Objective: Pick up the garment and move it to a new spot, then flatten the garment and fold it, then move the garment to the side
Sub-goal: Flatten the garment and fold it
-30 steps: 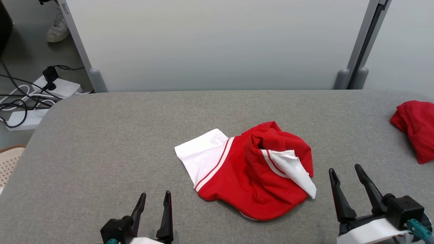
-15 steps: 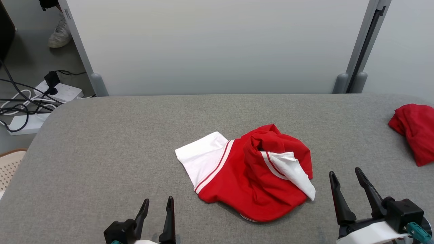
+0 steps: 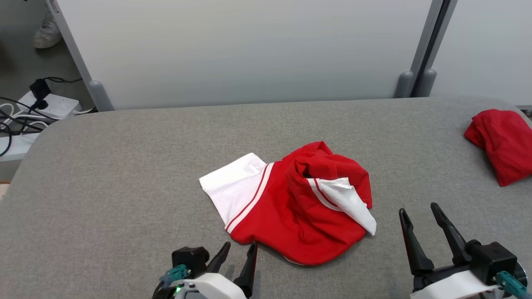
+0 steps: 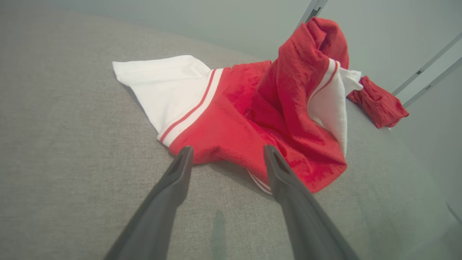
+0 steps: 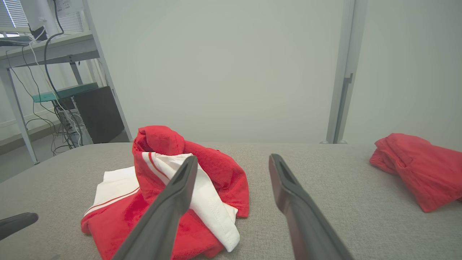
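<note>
Shows red-and-white garment point(image 3: 291, 207) crumpled at middle of grey surface point(image 3: 124, 166), one white sleeve spread flat to the left. Shows left pincer point(image 3: 240, 246) fingers apart, holding nothing, tips just beside garment's near hem. Shows right pincer point(image 3: 418, 209) fingers apart, holding nothing, near garment's right side. Also shows second red cloth point(image 3: 498, 141) at surface's far right edge.

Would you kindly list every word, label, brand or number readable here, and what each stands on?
None can be read.
Crumpled red and white garment: stripes only, no print visible.
White paper tag at the top left of the right wrist view: marks too small to read.
White power strip on the floor: no legible marking.
</note>
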### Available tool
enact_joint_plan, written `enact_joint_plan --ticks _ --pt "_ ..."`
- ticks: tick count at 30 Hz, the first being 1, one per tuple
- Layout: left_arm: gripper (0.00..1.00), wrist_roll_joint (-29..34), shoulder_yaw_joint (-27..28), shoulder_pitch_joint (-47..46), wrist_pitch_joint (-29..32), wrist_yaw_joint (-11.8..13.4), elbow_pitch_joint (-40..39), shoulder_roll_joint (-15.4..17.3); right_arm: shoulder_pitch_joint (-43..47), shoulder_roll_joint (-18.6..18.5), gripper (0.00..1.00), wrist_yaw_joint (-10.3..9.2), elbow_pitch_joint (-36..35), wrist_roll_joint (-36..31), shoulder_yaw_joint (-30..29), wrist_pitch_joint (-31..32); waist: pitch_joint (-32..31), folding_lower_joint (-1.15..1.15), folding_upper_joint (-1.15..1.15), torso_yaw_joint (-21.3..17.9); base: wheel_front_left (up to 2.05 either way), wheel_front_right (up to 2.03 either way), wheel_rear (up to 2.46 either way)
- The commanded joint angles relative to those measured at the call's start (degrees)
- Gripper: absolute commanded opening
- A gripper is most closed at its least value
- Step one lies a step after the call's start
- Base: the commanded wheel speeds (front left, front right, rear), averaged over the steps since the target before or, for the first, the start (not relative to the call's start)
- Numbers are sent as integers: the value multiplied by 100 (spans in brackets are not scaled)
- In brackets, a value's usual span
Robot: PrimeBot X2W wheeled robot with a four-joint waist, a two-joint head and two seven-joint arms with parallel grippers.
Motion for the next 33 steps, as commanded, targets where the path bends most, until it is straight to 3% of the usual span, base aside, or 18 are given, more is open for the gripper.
enact_joint_plan --ticks 1,10,18,19,20,21,25,27,33 --pt "100 -191 45 -356 -9 -44 -63 2 -221 -100 100 24 -155 38 145 -61 90 0 0 -91 0 0 0" --pt "100 -1112 -842 -1159 214 203 540 -1 -472 -175 100 24 -228 89 223 -61 523 0 0 -405 0 0 0" --pt "100 -1504 -1205 -1759 -66 341 1385 -1 -658 -232 100 24 -251 162 304 -61 730 0 0 -579 0 0 0" --pt "80 -1549 -1268 -1820 -104 314 1464 -1 -669 -239 100 24 -254 167 305 -61 743 0 0 -589 0 0 0" --pt "32 -1582 -1322 -1880 -165 298 1544 -1 -680 -244 100 24 -257 174 308 -61 753 0 0 -595 0 0 0" --pt "0 -1567 -1453 -2004 -311 272 1718 -1 -694 -258 100 24 -263 190 323 -61 763 0 0 -597 0 0 0" --pt "0 -1302 -1548 -2278 -648 354 2035 23 -706 -278 100 24 -271 217 319 -61 761 0 0 -556 0 0 0" --pt "0 -1081 -1520 -2403 -759 475 2084 195 -702 -277 100 24 -278 216 293 -61 761 0 0 -513 0 0 0" --pt "0 -467 -1186 -2474 -847 943 1686 1338 -600 -275 100 24 -263 192 238 -61 770 0 0 -271 0 0 0"
